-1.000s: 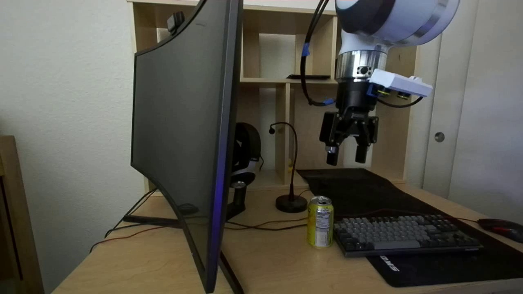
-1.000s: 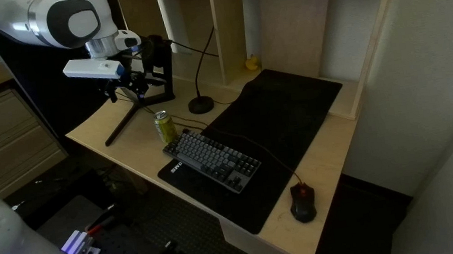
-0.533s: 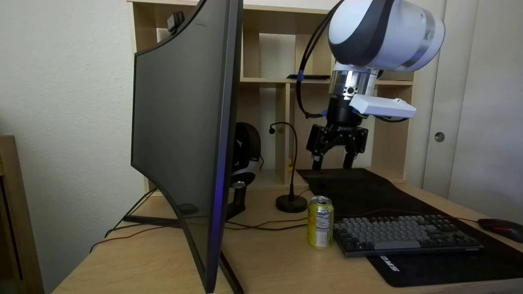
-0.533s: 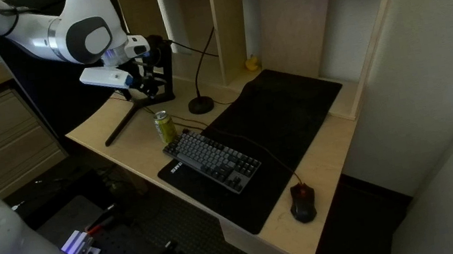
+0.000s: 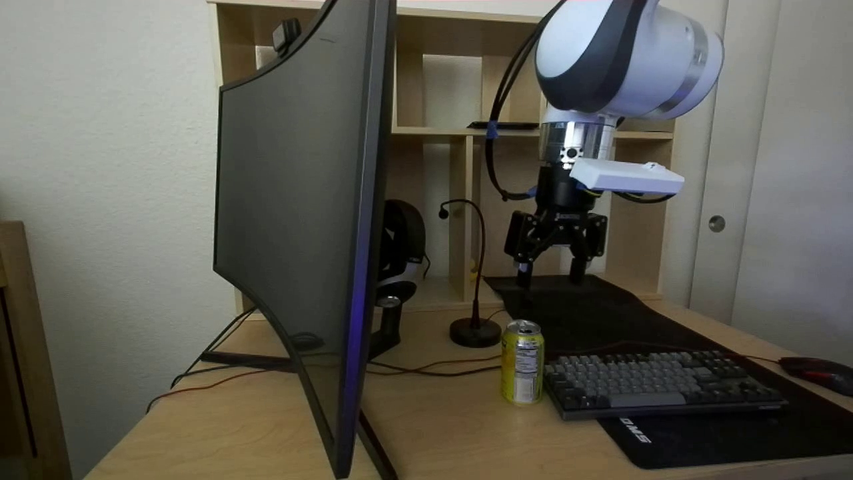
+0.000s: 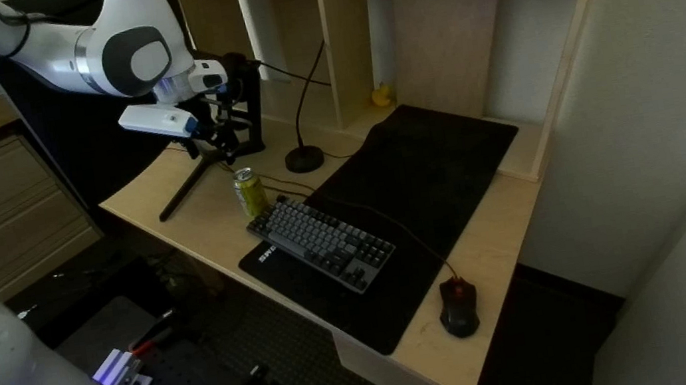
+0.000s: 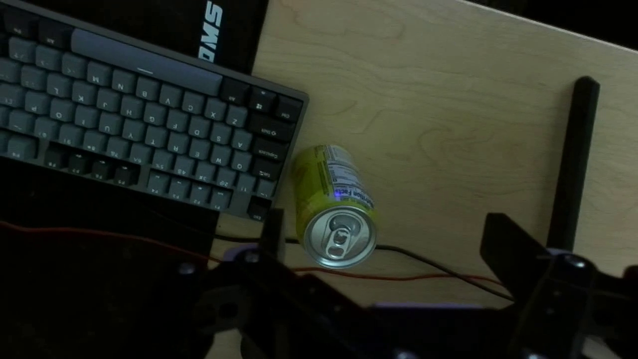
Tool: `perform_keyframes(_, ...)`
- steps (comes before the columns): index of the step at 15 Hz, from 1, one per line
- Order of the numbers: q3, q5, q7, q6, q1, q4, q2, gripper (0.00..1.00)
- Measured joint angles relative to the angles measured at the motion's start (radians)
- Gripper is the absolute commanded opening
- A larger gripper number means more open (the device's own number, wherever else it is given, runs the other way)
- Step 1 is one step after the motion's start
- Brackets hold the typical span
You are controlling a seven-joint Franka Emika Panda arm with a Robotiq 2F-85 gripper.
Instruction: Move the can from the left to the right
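The can [image 7: 334,199] looks like smooth printed metal, bare and shiny on top. The table [image 7: 423,104] is smooth, grained wood, the keyboard [image 7: 149,117] matt plastic. By the table's edge the mat [image 6: 418,155] resembles dull cloth. The claw [image 5: 551,273] is mostly matt, the arm [image 5: 620,60] smooth and glossy.

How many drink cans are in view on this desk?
1: the yellow can stands upright on the desk beside the keyboard. Others may be hidden behind the monitor.
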Motion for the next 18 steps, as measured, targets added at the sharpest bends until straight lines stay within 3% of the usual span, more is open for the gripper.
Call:
perform_keyframes(9, 0.003, 0.016, 0.060, 0.007, 0.000, 0.001, 0.000, 1.00)
perform_keyframes(13, 0.003, 0.008, 0.101, -0.082, -0.001, 0.003, 0.000, 1.00)
perform_keyframes(18, 0.003, 0.008, 0.138, -0.100, -0.001, 0.004, -0.001, 1.00)
